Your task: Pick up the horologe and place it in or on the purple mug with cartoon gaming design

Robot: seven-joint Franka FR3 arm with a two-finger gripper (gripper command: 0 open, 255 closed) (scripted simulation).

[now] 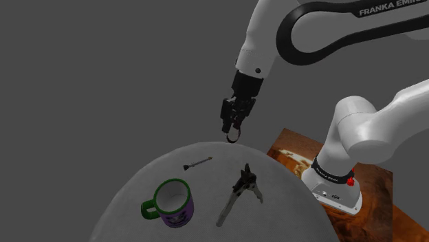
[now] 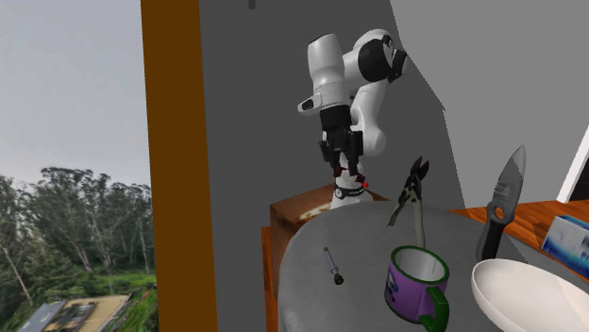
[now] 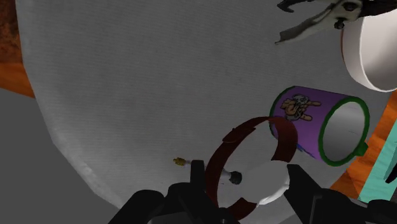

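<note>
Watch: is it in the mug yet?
No, the wrist view shows the watch clasped in the gripper, apart from the purple mug.

Sparse domestic room: round grey table [image 1: 155,161], mug [image 2: 408,289], bowl [image 2: 530,294], window [image 2: 68,113] onto trees [image 2: 66,222].

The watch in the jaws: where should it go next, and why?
Probably sideways across the table until it hangs over the purple mug. The jaws clasp the watch by its dark red strap, clear of the table near its far edge, while the mug stands upright, mouth open, some way off.
</note>
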